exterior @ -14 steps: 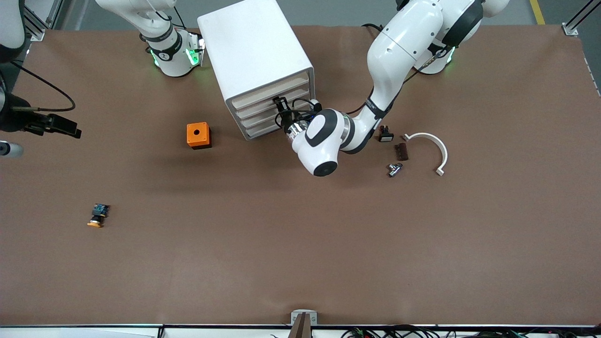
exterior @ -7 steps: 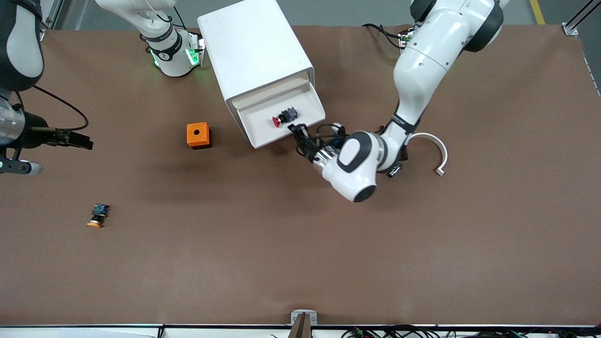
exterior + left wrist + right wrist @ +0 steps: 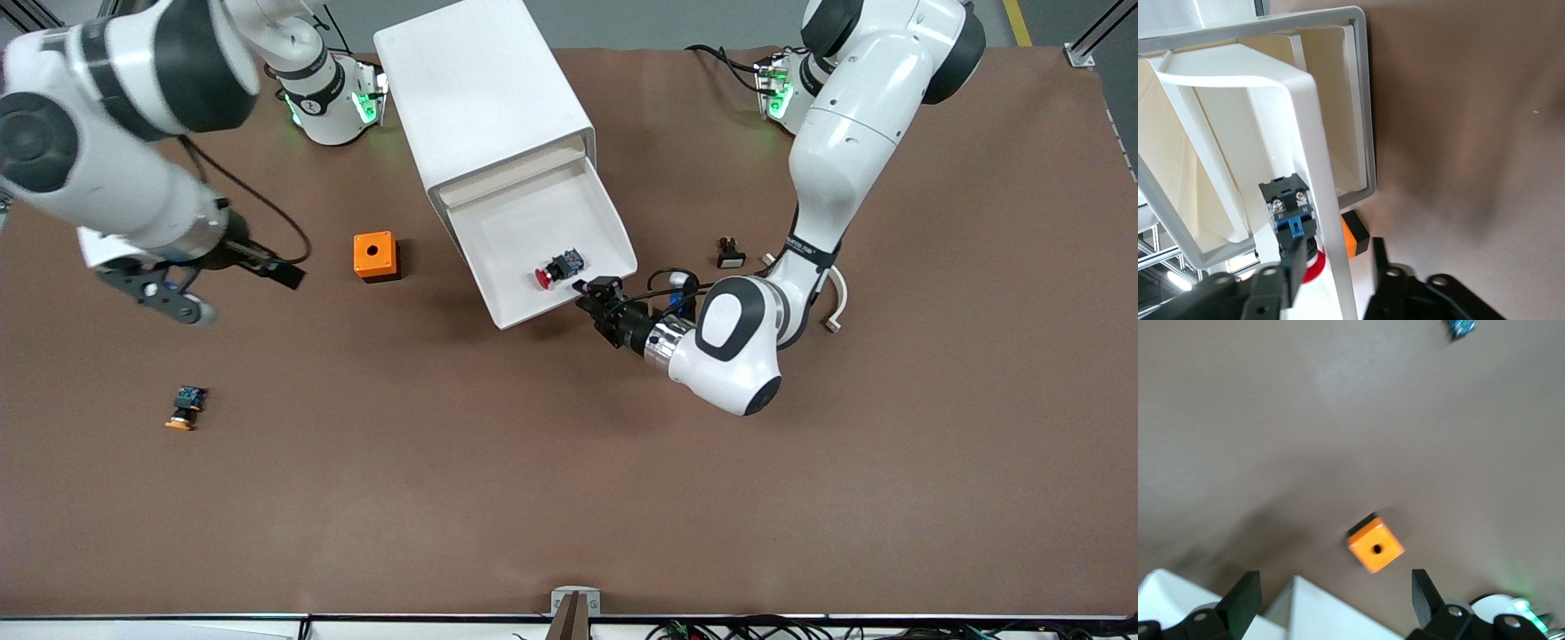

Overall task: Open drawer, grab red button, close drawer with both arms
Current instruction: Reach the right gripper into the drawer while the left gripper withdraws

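The brown tabletop (image 3: pixel 569 498) is carrying a white plastic drawer cabinet (image 3: pixel 484 107) near the edge where the arm bases are standing, with its second drawer (image 3: pixel 542 244) from the top pulled well out toward the front camera. The glossy white left arm (image 3: pixel 845 133) is reaching from its base to the drawer's front corner, and its black hand (image 3: pixel 597 302) is sitting at the drawer's front lip with its fingers (image 3: pixel 1293 267) parted on either side of the lip rather than clamped on it. The glossy white right arm (image 3: pixel 116 133) is raised over the right arm's end of the tabletop, and its hand (image 3: pixel 286 276) is hovering wide open and empty beside a small orange box with a hole (image 3: pixel 375 256). The small red-capped push button (image 3: pixel 558 268) is lying on its side inside the open drawer, close to its front wall. A same-sized orange-capped button (image 3: pixel 185 407) is lying toward the right arm's end, nearer the front camera.
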Robot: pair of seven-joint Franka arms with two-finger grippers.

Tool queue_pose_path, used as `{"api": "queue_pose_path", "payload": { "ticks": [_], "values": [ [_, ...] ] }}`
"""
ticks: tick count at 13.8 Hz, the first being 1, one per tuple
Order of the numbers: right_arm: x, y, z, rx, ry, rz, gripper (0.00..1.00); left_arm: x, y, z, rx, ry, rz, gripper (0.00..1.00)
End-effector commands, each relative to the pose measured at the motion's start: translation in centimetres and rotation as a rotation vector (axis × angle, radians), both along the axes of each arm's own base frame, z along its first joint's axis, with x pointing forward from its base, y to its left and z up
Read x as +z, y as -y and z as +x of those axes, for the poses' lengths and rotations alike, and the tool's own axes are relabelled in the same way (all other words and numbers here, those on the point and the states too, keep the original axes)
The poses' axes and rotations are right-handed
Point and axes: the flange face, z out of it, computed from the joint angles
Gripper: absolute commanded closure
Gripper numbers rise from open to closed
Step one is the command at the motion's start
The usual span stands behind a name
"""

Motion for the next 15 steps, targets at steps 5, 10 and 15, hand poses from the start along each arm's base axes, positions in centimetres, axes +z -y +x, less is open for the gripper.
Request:
{"api": "queue_pose_path", "payload": {
  "ticks": [5,10,15],
  "values": [
    [-4.7,-14.5,-4.1,-0.204,0.081,0.023,0.0,2.4,-5.5,3.1,-0.038,0.134,0.043,0.01],
    [-10.1,-24.5,-6.2,-0.343,0.145,0.065,0.0,3.1,-13.0,6.9,-0.085,0.293,0.112,0.01],
    [-14.0,-29.5,-7.2,-0.415,0.159,0.064,0.0,5.7,-16.5,8.6,-0.251,0.507,0.171,0.01]
  ]
}}
